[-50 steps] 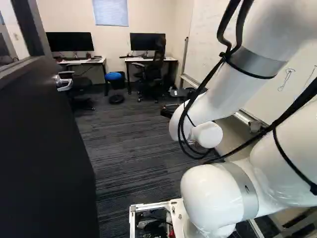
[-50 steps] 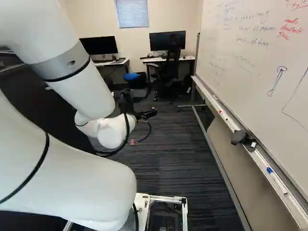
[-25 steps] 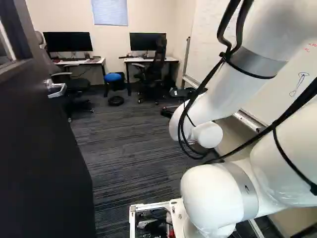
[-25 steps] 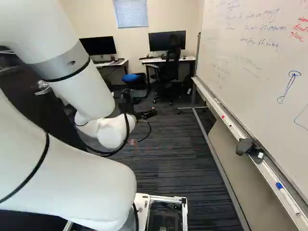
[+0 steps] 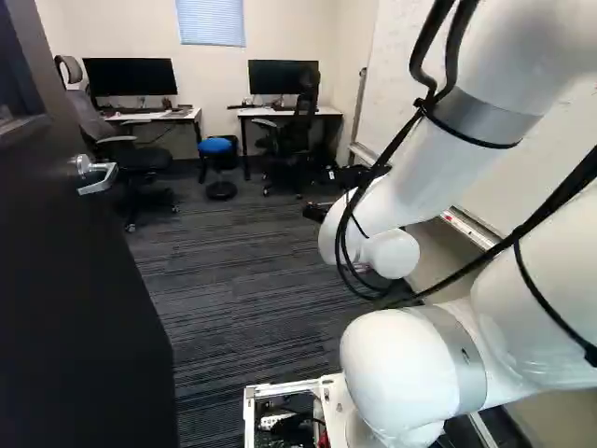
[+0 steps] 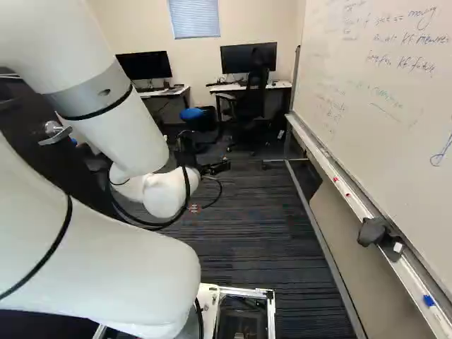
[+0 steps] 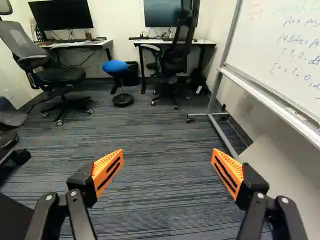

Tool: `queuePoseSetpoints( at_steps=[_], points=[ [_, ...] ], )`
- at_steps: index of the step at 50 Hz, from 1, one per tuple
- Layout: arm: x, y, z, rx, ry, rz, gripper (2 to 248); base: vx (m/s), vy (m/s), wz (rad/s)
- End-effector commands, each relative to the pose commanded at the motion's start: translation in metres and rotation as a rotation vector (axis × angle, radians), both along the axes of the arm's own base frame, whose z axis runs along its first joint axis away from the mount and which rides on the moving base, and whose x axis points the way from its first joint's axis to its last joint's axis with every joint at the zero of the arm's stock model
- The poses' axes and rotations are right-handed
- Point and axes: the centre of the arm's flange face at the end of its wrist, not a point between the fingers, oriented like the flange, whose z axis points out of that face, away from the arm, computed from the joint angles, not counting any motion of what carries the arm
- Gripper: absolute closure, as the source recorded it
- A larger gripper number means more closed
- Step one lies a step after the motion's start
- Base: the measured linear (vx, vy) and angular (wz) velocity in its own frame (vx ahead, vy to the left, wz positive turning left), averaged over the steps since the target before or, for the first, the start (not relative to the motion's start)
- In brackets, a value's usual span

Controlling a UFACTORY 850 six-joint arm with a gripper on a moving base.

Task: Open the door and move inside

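Observation:
In the right base view my gripper [image 6: 214,168] reaches forward over the carpet, left of the middle. The wrist view shows the gripper [image 7: 167,172] open, its orange pads wide apart with only carpet visible between them. The dark door [image 5: 84,280] stands swung inward along the left of the left base view, and the gripper is well apart from it. Its silver lever handle [image 5: 95,175] faces the doorway side; the same handle [image 6: 54,133] shows beside my upper arm in the right base view.
A whiteboard [image 6: 367,106] on a wheeled frame runs along the right, its tray [image 6: 353,205] holding markers and a dark object. Ahead stand two desks with monitors, office chairs [image 7: 60,75] and a blue stool [image 7: 116,66]. Carpeted floor [image 5: 242,280] lies between door and whiteboard.
The base has moved forward, with a slight turn: the door handle and whiteboard tray appear nearer and shifted in the base views. The arm holds its pose over the base.

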Motion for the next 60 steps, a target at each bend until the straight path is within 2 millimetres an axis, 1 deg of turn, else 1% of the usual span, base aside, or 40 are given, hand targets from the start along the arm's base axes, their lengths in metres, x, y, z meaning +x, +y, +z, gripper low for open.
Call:
queuePoseSetpoints(
  at_steps=[44,60],
  points=[
    [0.0000,0.0000,0.0000,0.000,0.000,0.000,3,0.149,0.038,0.168],
    [0.0000,0.0000,0.0000,0.000,0.000,0.000,3,0.147,0.029,0.122]
  ],
)
